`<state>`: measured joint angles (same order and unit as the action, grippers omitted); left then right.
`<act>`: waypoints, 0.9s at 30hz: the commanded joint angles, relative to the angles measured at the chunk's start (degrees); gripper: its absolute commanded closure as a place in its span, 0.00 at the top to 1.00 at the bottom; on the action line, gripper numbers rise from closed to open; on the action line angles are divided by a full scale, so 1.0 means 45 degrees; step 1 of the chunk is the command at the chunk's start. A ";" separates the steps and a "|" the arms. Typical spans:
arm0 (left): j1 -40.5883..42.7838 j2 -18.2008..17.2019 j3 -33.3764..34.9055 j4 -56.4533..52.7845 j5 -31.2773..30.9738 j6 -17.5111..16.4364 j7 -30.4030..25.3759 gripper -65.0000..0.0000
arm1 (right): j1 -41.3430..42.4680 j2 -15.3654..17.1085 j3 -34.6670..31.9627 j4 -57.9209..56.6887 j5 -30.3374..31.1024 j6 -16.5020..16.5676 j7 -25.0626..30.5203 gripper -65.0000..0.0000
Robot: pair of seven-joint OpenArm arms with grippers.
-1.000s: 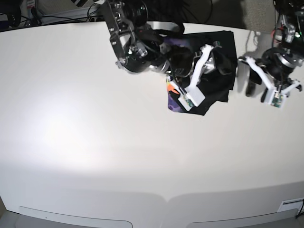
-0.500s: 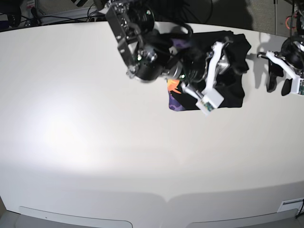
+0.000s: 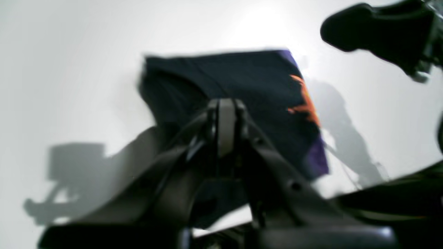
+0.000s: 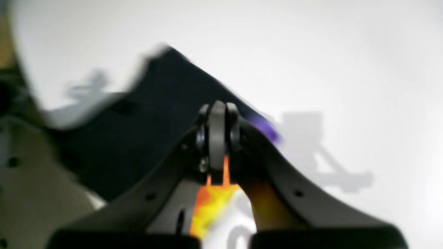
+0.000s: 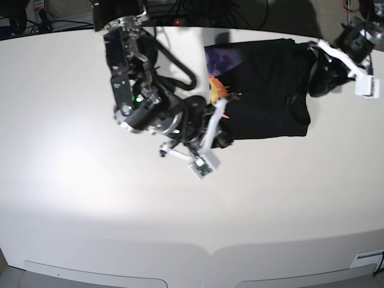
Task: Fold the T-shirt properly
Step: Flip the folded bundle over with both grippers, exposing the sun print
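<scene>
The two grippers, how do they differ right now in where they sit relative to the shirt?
The right gripper sits at the near left corner of the folded T-shirt, by the orange and purple print; the left gripper is at the shirt's far right edge, over plain black cloth. The right arm stretches across the table; the left arm enters from the table's far right corner. Both grippers look shut in their wrist views.

A wide white table is carrying a single item: the T-shirt, lying folded into a black rectangle near the far edge (purple and orange print is peeking out along its left side).
</scene>
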<state>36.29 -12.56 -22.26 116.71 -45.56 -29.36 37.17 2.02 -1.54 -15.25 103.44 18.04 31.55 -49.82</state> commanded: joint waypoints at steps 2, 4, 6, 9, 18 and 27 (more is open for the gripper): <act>0.0238 -0.0102 0.0568 -0.0277 0.0165 -0.0102 -0.0631 0.00 | 0.0257 0.0063 -0.0019 0.0044 0.0180 -0.0010 0.0729 0.00; 0.0262 -0.0107 0.1243 -0.0952 0.0622 -0.0097 -0.0816 0.00 | 0.0345 0.0155 -0.0019 -0.0481 -0.0457 -0.0015 0.1132 0.00; 0.0238 -0.0107 0.1710 -0.1841 0.1156 -0.0097 -0.1326 0.00 | 0.0559 0.0165 -0.0034 -0.1321 -0.0724 -0.0015 0.1428 0.00; 0.0068 -0.0112 0.1875 -0.3177 0.1817 -0.0092 -0.2006 0.00 | 0.1156 0.0126 -0.0034 -0.2861 -0.0811 -0.0010 0.1962 0.00; -0.1681 -0.0112 0.1875 -0.6776 0.3915 0.0534 -0.3079 0.00 | 0.2093 0.0131 -0.0029 -0.5217 -0.1705 -0.0010 0.2016 0.00; -0.5051 -0.0160 0.1880 -0.9243 0.6139 0.0534 -0.3949 0.00 | 0.1593 0.0758 -0.0029 -0.5202 -0.1647 0.0068 0.1438 0.00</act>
<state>13.13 -12.67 -13.80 75.42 -21.19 -29.69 15.33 8.12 2.17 -15.42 79.07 10.13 31.42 -44.42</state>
